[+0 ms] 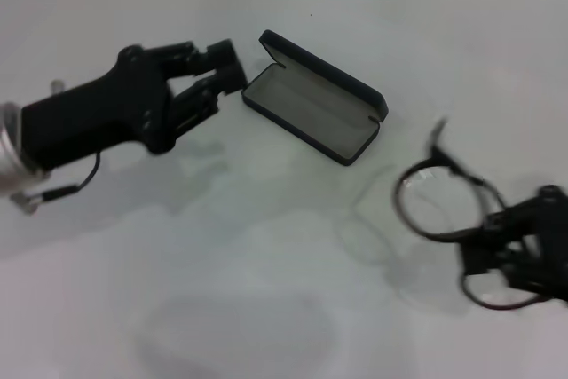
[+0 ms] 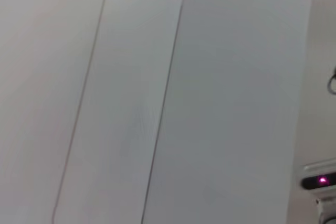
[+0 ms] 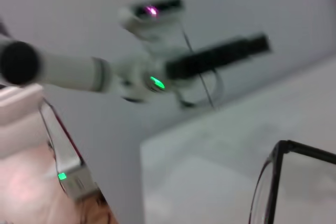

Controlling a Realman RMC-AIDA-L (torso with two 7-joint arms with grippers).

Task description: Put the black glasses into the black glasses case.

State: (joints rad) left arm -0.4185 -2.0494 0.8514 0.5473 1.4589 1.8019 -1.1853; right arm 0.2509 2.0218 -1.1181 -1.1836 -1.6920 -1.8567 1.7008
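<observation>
The black glasses case lies open on the white table, grey lining up, lid raised at the back. My left gripper is open beside the case's left end, its fingertips well above the table. My right gripper is at the lower right, shut on the black glasses. It holds them by the frame above the table, one temple arm sticking up. The glasses cast a faint shadow to the left. Part of the frame and a lens also show in the right wrist view. The left wrist view shows mostly wall.
The white table reaches a tiled wall at the back. The right wrist view shows my left arm far off, with lit indicator lights, and the table's edge.
</observation>
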